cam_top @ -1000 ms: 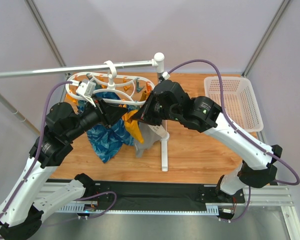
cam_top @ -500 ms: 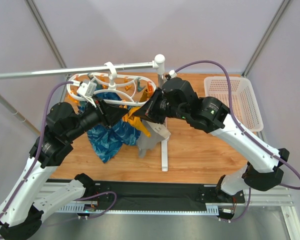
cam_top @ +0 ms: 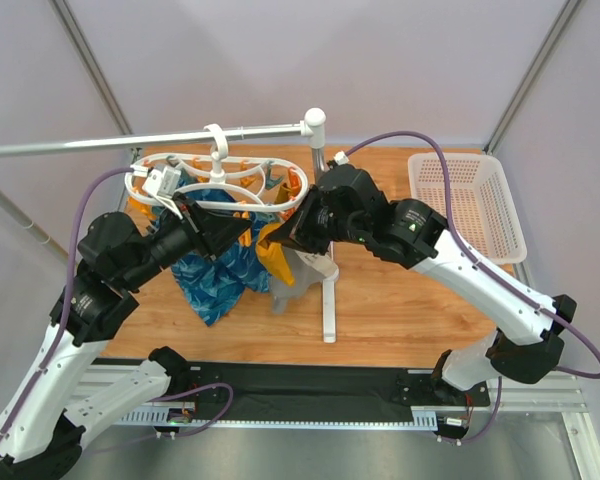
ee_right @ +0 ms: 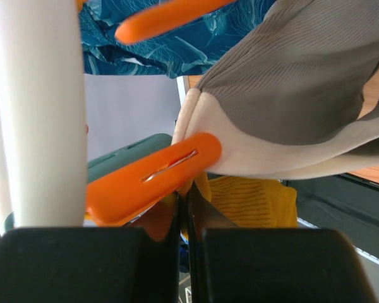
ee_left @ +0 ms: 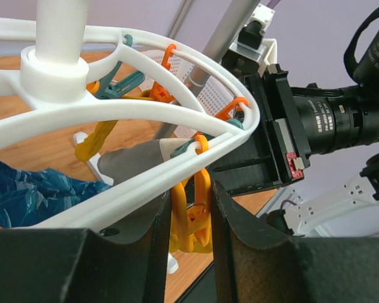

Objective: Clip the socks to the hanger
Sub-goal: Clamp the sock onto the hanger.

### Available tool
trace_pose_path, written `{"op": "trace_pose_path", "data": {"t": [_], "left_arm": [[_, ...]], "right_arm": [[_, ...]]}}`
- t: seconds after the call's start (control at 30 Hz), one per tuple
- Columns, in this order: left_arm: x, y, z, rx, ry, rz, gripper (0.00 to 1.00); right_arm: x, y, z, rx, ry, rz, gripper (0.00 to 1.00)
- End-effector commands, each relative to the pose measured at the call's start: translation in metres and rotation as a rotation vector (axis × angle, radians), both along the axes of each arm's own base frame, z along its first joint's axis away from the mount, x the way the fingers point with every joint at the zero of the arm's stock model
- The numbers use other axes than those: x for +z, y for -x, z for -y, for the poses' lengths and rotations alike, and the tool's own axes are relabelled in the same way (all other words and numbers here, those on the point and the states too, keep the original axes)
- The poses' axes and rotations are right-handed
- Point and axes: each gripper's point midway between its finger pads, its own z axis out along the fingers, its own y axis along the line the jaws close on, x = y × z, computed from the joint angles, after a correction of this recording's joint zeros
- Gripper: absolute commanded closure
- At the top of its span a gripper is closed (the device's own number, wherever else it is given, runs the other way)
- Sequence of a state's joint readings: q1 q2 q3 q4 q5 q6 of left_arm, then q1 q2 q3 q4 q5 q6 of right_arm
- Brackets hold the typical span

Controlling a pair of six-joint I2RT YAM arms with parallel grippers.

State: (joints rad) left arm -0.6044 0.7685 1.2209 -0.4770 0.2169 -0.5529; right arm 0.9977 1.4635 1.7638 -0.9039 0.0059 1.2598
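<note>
Wooden tabletop [cam_top: 400, 300] beneath a grey rail [cam_top: 100, 142], from which the white hanger [ee_left: 54, 79] hangs, rigid yet free to swing. We show the left gripper [ee_left: 191, 218] with its jaws clamped on one clip [ee_left: 192, 202] under the ring. The right gripper [ee_right: 183, 218], jaws almost together, appears to pinch an edge of the mustard sock [ee_right: 256, 202], just beside a second clip [ee_right: 155, 180] that holds a beige garment [ee_right: 290, 113]. We judge the sock light and limp, best held near its hem.

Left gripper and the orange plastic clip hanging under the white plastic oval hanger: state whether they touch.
Touching. In the left wrist view the left gripper has both fingers pressed against the orange clip, no gap.
</note>
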Motion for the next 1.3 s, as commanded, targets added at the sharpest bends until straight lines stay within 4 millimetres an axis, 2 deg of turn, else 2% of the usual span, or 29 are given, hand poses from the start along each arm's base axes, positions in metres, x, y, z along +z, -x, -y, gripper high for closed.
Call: {"op": "trace_pose_path", "data": {"t": [0.0,0.23,0.4,0.57,0.63,0.67,0.73,0.87,0.9,1.13,1.27], "left_arm": [[0.019,0.021,0.012,-0.117,0.048,0.019,1.00],[0.001,0.011,0.014,-0.102,-0.005,0.003,1.00],[-0.002,0.006,0.013,-0.084,-0.006,0.003,1.00],[-0.002,0.004,0.014,-0.079,-0.008,0.008,1.00],[-0.006,0.002,0.013,-0.072,-0.023,0.007,1.00],[-0.008,0.000,0.013,-0.068,-0.031,0.005,1.00],[-0.011,-0.001,0.012,-0.056,-0.038,0.003,1.00],[-0.013,-0.003,0.011,-0.049,-0.048,0.001,1.00],[-0.014,-0.003,0.011,-0.047,-0.050,0.000,1.00],[-0.016,-0.005,0.010,-0.039,-0.060,-0.004,1.00],[-0.017,-0.006,0.013,-0.049,-0.058,-0.012,1.00]], "right_arm": [[0.017,-0.007,-0.007,-0.002,-0.061,0.032,1.00],[0.045,-0.006,-0.023,0.026,-0.137,0.020,1.00],[0.045,0.000,-0.032,0.059,-0.161,-0.011,1.00],[0.046,0.008,-0.031,0.074,-0.171,-0.022,1.00],[0.053,0.012,-0.027,0.075,-0.196,-0.014,1.00],[0.048,0.013,-0.026,0.071,-0.194,-0.025,1.00],[0.054,0.015,-0.022,0.073,-0.214,-0.021,1.00],[0.050,0.023,-0.019,0.094,-0.217,-0.034,1.00],[0.043,0.024,-0.018,0.098,-0.205,-0.046,1.00],[0.045,0.031,-0.012,0.108,-0.225,-0.046,1.00],[0.043,0.032,-0.017,0.126,-0.235,-0.053,1.00]]}}
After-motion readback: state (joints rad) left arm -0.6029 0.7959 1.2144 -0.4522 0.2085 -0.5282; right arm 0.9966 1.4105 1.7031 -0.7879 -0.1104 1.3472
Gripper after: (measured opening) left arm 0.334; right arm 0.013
